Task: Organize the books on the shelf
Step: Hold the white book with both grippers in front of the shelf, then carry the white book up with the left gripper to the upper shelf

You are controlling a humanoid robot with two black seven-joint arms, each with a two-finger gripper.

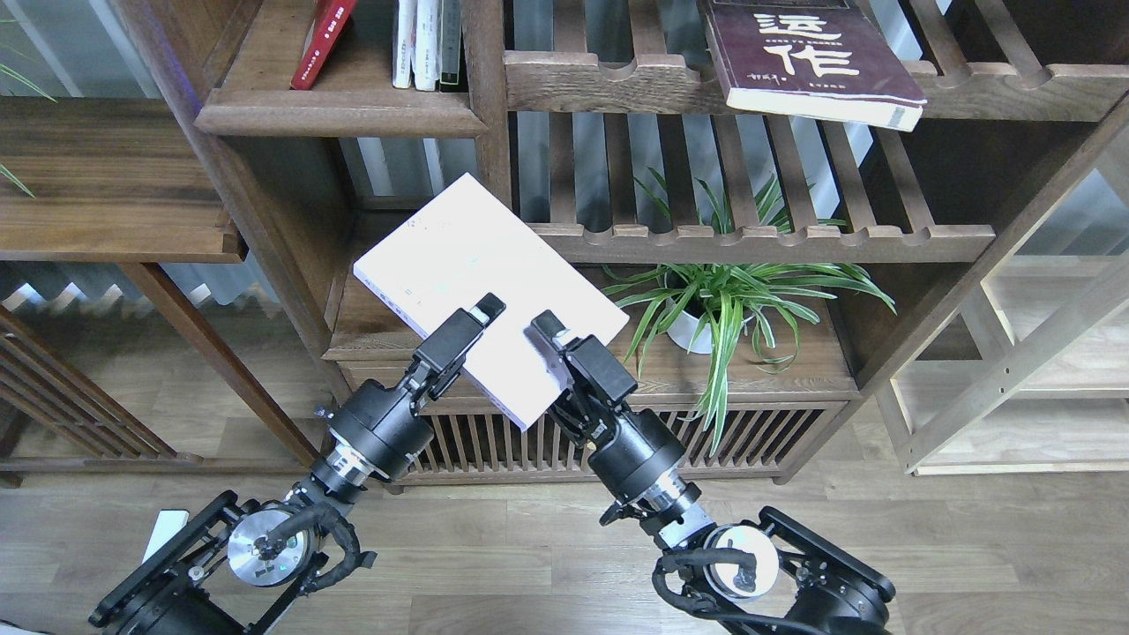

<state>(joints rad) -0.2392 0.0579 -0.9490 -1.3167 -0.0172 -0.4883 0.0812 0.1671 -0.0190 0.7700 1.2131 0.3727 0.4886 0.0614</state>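
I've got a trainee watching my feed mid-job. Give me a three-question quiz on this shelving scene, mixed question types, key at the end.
1. True or false: the pale book lies flat on the solid shelf.
2. Where is the maroon book? A) beside the red book B) on a slatted rack, one corner overhanging C) on the floor
3. Fill in: below the slatted racks stands a potted ____.

Key
1. False; the left gripper holds it tilted in the air.
2. B
3. plant
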